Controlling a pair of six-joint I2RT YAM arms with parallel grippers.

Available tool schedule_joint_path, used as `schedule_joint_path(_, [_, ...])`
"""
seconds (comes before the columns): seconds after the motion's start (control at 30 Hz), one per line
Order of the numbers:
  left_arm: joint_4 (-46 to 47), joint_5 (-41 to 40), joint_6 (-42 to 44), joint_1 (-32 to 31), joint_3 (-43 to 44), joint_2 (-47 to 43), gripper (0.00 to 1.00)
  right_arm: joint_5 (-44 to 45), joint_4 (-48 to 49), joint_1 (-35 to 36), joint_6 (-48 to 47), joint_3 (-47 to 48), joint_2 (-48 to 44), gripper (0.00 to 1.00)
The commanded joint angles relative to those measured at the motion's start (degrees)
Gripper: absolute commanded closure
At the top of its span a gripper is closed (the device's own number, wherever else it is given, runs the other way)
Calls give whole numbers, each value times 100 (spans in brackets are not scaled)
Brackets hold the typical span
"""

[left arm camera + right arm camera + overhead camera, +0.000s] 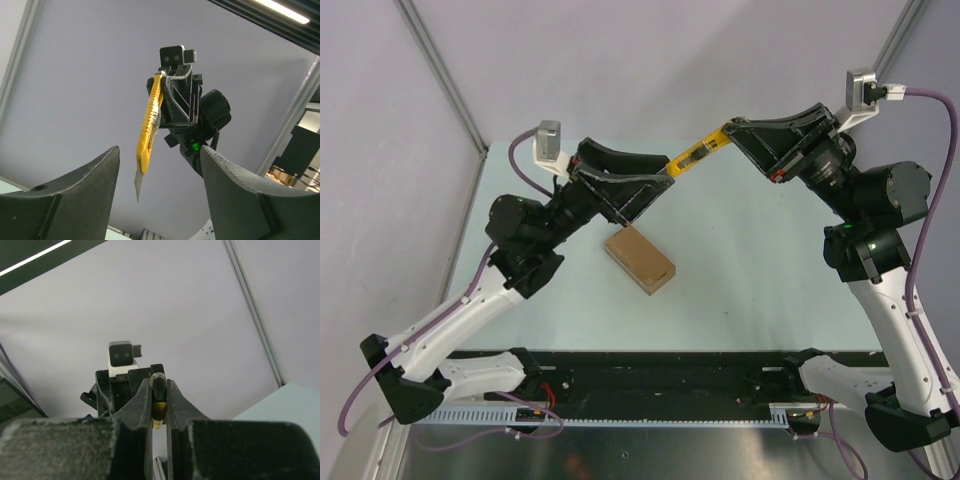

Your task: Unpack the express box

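The express box [639, 259], a small flat brown carton with its flaps down, lies at an angle in the middle of the pale table [750, 290]. Both grippers hover above the table behind it. My right gripper [733, 131] is shut on the handle of a yellow utility knife [697, 156], and in the right wrist view the handle [159, 398] is pinched between the fingers [141, 405]. The knife [149, 131] points blade-first into my open left gripper [159, 150]. Its bare blade [138, 184] hangs between the two fingers [97, 172] without touching either. The box is not in either wrist view.
A black rail [660, 375] with both arm bases runs along the table's near edge. Grey walls with metal frame posts [442, 75] close in the back and left. The left wrist camera [121, 354] faces the right gripper.
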Motion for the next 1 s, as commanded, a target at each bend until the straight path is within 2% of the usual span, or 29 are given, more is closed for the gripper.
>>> schedule_joint_path(0.0, [382, 274, -340, -7, 161, 208, 32, 228, 555, 101, 143, -108, -176, 100])
schedule_joint_path(0.17, [487, 283, -384, -15, 178, 261, 45, 255, 529, 171, 117, -126, -167, 100])
schedule_joint_path(0.2, [496, 274, -376, -7, 187, 278, 50, 255, 529, 180, 117, -126, -167, 100])
schedule_joint_path(0.23, [505, 265, -376, -7, 187, 270, 60, 255, 520, 197, 117, -126, -167, 100])
schedule_joint_path(0.3, [505, 230, -376, -7, 170, 261, 69, 237, 520, 206, 108, -143, -167, 100])
schedule_joint_path(0.5, [514, 142, -270, -7, 64, 138, 67, 211, 371, 224, 29, -170, -211, 100])
schedule_joint_path(0.6, [514, 159, -252, -7, 46, 129, 77, 219, 344, 224, 20, -196, -237, 100])
schedule_joint_path(0.63, [514, 186, -252, -15, 46, 129, 87, 228, 344, 224, 20, -205, -246, 100])
schedule_joint_path(0.67, [514, 195, -261, -7, 46, 146, 92, 228, 344, 224, 20, -196, -255, 100])
schedule_joint_path(0.8, [514, 212, -244, -7, 20, 120, 98, 228, 300, 215, 29, -196, -264, 100])
schedule_joint_path(0.83, [514, 247, -191, -7, 20, 103, 100, 167, 265, 224, 38, -196, -264, 97])
schedule_joint_path(0.87, [514, 248, -52, -7, 20, 94, 100, 123, 248, 207, 38, -196, -264, 72])
schedule_joint_path(0.93, [470, 335, 46, 37, -6, 24, 100, -87, 142, 154, -6, -205, -255, 36])
schedule_joint_path(0.97, [418, 466, 116, 72, 2, 6, 100, -175, 107, 136, -67, -205, -264, 11])
